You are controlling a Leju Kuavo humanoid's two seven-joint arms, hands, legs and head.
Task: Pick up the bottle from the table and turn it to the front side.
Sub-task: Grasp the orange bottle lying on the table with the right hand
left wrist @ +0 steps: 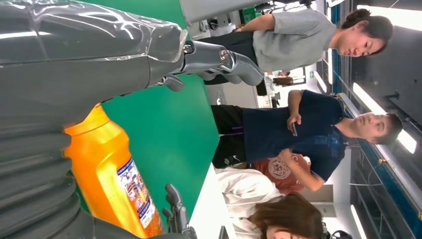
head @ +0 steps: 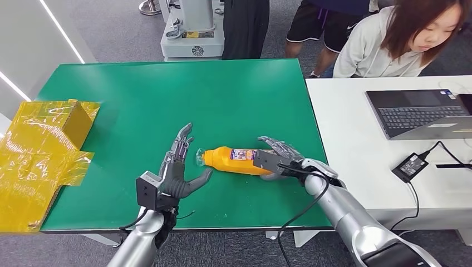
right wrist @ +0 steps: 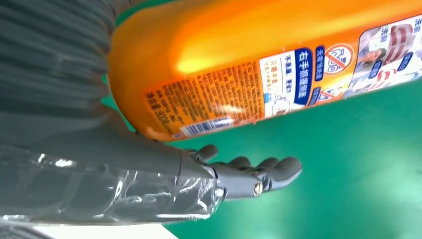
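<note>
The orange bottle point(head: 236, 161) is lying on its side on the green table point(head: 139, 100), near the front edge. Its bottom end is under the open right hand point(head: 281, 159). The left hand point(head: 179, 169) is spread wide beside the cap, and nothing is held in it. The bottle is not yet seen lifted, so the picking up and turning are judged to be left.

We can read the bottle point(head: 236, 160) label; in the head view its base hides behind the right robot hand point(head: 278, 158).

High head view, close wrists, shared bottle point(head: 236, 160)
</note>
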